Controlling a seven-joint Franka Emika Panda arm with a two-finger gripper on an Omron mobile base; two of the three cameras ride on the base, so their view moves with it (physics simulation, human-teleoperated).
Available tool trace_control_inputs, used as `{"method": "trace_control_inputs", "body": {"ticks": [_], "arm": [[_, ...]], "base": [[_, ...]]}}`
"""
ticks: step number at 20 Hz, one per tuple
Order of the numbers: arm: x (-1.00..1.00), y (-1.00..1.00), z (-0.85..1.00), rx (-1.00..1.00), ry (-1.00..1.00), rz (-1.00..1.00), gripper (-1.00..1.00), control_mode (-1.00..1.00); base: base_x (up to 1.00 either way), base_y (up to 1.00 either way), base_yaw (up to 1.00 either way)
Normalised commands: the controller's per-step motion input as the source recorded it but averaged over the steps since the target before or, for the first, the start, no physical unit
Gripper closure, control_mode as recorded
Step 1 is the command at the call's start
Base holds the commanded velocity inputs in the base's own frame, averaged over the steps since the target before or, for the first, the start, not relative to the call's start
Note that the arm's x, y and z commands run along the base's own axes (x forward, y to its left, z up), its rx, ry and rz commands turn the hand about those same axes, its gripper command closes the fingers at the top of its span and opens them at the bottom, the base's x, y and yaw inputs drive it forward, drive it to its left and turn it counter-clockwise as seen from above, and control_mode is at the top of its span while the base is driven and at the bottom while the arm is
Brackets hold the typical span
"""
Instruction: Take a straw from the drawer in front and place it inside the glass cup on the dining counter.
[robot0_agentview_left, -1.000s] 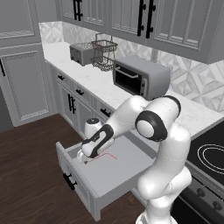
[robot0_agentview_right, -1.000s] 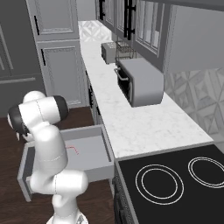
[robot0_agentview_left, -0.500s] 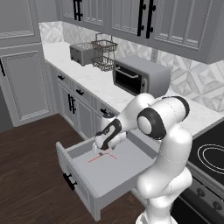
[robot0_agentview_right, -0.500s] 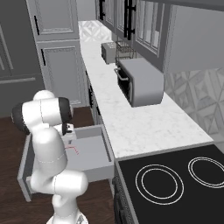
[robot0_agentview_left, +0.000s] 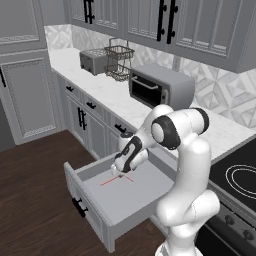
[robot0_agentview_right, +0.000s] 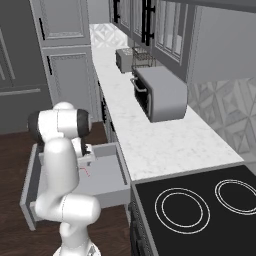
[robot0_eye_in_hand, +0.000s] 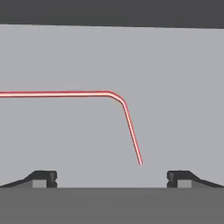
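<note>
Even, soft rendered light; slightly blurry, no glare.

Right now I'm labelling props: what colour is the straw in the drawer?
Red; the straw shows best in the hand view.

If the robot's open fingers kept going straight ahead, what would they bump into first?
Probably the straw: its short bent tip lies between the two open fingers of the gripper. If they straddle it, they'd reach the drawer floor. Depth is hard to judge.

The thin red bendy straw (robot0_eye_in_hand: 78, 93) lies flat on the plain grey floor of the pulled-out wide shallow grey drawer (robot0_agentview_left: 125, 200), just below the open gripper (robot0_eye_in_hand: 111, 178), its short angled tip pointing between the fingertips.
</note>
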Motion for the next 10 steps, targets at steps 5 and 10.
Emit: {"method": "trace_control_inputs", "body": {"ticks": [5, 10], "arm": [[0.08, -0.18, -0.45, -0.05, 0.0, 0.02, -1.0, -1.0], [0.29, -0.06, -0.33, 0.0, 0.01, 0.05, -1.0, -1.0]], "base": [[0.0, 0.0, 0.0], [0.0, 0.0, 0.0]]}}
